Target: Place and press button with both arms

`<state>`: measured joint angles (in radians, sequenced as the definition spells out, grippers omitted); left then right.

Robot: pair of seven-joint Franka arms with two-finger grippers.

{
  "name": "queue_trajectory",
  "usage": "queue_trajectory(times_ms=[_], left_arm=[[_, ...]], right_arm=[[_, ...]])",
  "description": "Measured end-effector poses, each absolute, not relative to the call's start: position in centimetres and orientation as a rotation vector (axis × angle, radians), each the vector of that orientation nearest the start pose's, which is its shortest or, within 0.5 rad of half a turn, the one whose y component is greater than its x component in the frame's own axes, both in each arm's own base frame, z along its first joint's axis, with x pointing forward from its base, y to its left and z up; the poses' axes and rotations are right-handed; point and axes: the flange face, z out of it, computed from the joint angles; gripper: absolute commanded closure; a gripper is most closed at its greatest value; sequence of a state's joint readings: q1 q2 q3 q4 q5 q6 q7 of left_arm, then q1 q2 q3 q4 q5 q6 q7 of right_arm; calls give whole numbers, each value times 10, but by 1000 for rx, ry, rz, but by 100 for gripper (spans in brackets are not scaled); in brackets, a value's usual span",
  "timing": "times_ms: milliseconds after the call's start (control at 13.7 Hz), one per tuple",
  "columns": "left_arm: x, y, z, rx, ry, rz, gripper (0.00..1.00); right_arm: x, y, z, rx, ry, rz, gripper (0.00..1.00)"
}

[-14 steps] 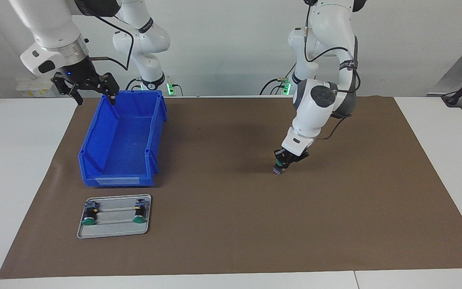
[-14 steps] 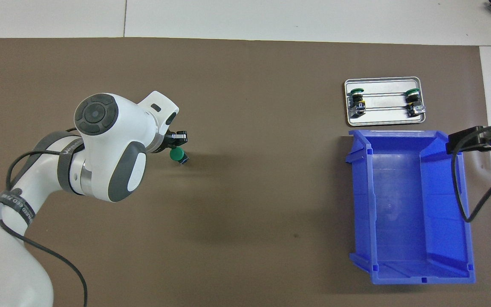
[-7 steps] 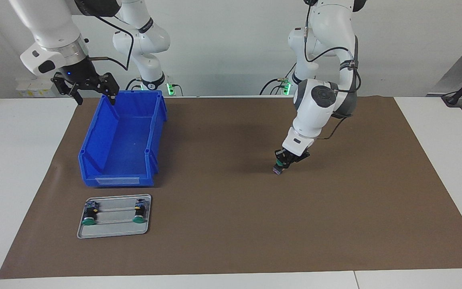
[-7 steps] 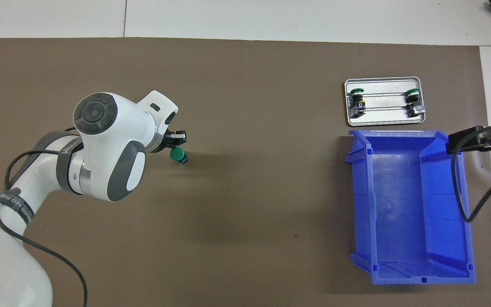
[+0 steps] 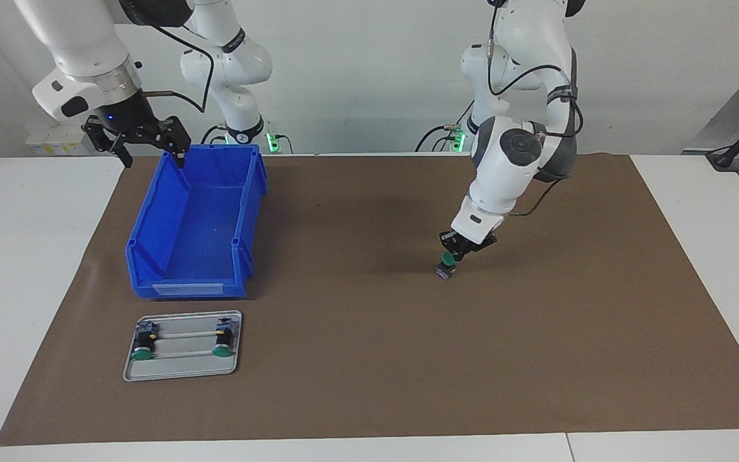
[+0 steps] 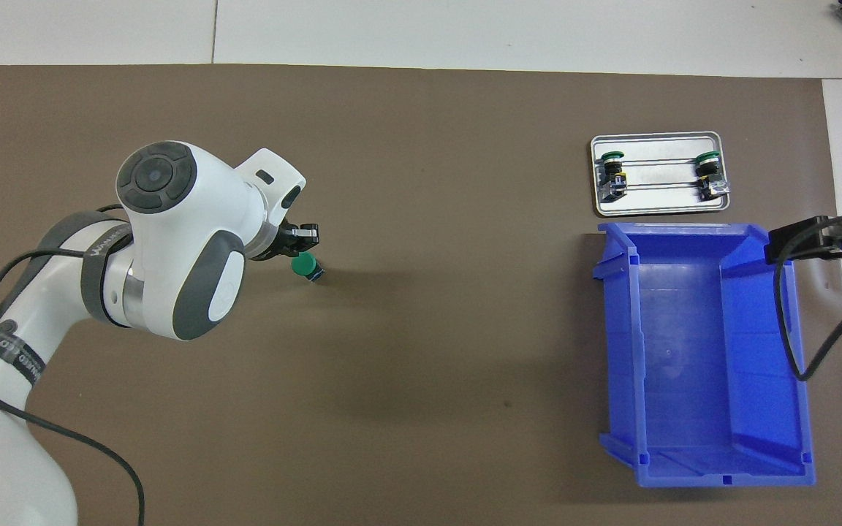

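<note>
A button (image 5: 446, 265) with a green cap stands on the brown mat (image 5: 369, 359), toward the left arm's end; it also shows in the overhead view (image 6: 307, 267). My left gripper (image 5: 465, 244) hangs just above it, slightly to the robots' side, shut and not around it; it also shows in the overhead view (image 6: 297, 242). My right gripper (image 5: 151, 154) is open and empty, and waits in the air over the blue bin's wall at the right arm's end of the table; it also shows in the overhead view (image 6: 794, 245).
An empty blue bin (image 5: 151, 221) stands toward the right arm's end, also in the overhead view (image 6: 699, 343). A small metal tray (image 5: 180, 372), farther from the robots than the bin, holds two more buttons (image 5: 143, 343) (image 5: 222, 340) lying on their sides.
My left gripper has risen a little, still shut. The button stays on the mat. The right arm has not moved.
</note>
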<state>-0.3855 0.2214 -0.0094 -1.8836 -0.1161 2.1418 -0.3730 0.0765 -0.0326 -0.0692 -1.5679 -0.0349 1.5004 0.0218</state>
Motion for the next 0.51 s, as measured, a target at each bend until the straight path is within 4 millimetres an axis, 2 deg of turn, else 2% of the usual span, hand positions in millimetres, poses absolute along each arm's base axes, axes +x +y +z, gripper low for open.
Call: queue_trajectory(times_ms=[513], left_arm=[[556, -249, 384, -3241, -35, 37, 100]], right_arm=[[537, -1, 638, -3174, 26, 55, 0]])
